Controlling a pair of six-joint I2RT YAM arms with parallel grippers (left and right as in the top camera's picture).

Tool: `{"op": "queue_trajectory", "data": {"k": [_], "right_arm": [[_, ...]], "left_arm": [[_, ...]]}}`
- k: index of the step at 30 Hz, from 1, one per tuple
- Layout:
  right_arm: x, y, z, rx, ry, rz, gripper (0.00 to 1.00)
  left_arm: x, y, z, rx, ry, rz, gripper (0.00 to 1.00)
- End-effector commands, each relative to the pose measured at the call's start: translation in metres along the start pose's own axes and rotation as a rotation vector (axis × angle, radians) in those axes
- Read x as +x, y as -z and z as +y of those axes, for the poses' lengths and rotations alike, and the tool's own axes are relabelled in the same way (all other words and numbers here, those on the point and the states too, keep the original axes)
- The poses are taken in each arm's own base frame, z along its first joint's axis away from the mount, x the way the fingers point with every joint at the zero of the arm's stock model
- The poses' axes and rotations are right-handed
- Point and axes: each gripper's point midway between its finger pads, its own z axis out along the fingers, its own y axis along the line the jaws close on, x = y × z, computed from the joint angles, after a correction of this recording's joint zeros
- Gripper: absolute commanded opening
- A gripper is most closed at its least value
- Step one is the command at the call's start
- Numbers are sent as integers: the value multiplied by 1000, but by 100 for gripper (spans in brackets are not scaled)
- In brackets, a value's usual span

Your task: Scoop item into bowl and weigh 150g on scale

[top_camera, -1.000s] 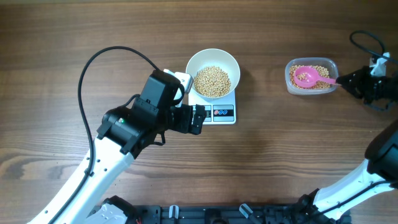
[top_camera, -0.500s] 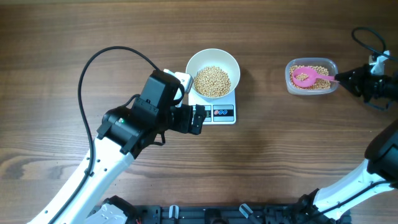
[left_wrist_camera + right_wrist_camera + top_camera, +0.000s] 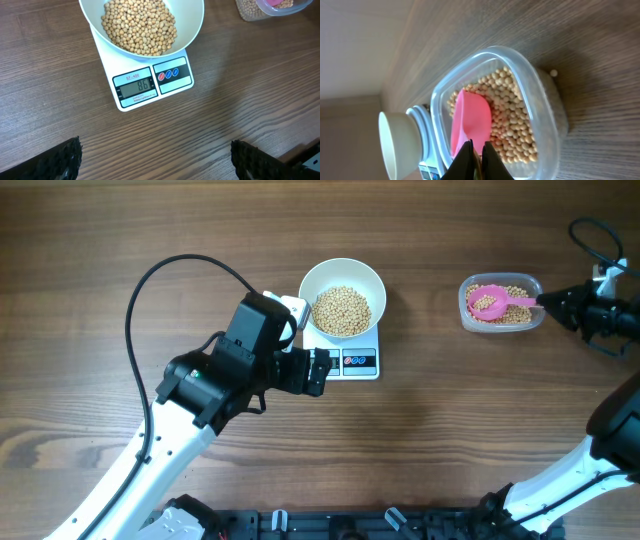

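The white bowl stands on the white scale, partly filled with beige beans. In the left wrist view the scale's display reads 86, below the bowl and its beans. My left gripper hovers wide open just in front of the scale, its fingertips empty. My right gripper is shut on the handle of a pink scoop, which sits in the clear tub with a few beans in it. From the right wrist, the gripper pinches the scoop over the tub's beans.
One stray bean lies on the wooden table beside the tub. A black cable loops behind the left arm. Another cable curls at the right edge. The bowl and scale show beyond the tub.
The right gripper has risen slightly and levelled the scoop's handle; the scoop has shifted a little toward the tub's far side. The left arm, bowl and scale have not moved.
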Motion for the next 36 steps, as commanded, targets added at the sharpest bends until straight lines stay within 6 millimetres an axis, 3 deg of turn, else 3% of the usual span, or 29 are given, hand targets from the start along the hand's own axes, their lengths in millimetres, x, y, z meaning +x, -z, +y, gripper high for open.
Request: {"op": "queue_trajectory", "data": {"k": [1, 5, 14, 22, 28, 31, 36], "right_arm": [[-8, 3, 33, -150, 77, -24, 4], [-14, 10, 53, -243, 104, -52, 4], [-17, 13, 48, -173, 146, -69, 4], [-26, 41, 63, -34, 318, -153, 4], [-24, 61, 96, 82, 465, -210, 4], [-23, 57, 98, 192, 512, -208, 4], [-13, 34, 91, 376, 606, -130, 4]], "left_arm": [[1, -1, 1, -8, -24, 2, 100], [1, -1, 1, -8, -24, 2, 100], [1, -1, 1, -8, -24, 2, 100], [1, -1, 1, -8, -24, 2, 100], [1, -1, 1, -8, -24, 2, 100], [1, -1, 1, -8, -24, 2, 100], [1, -1, 1, -8, -24, 2, 100]]}}
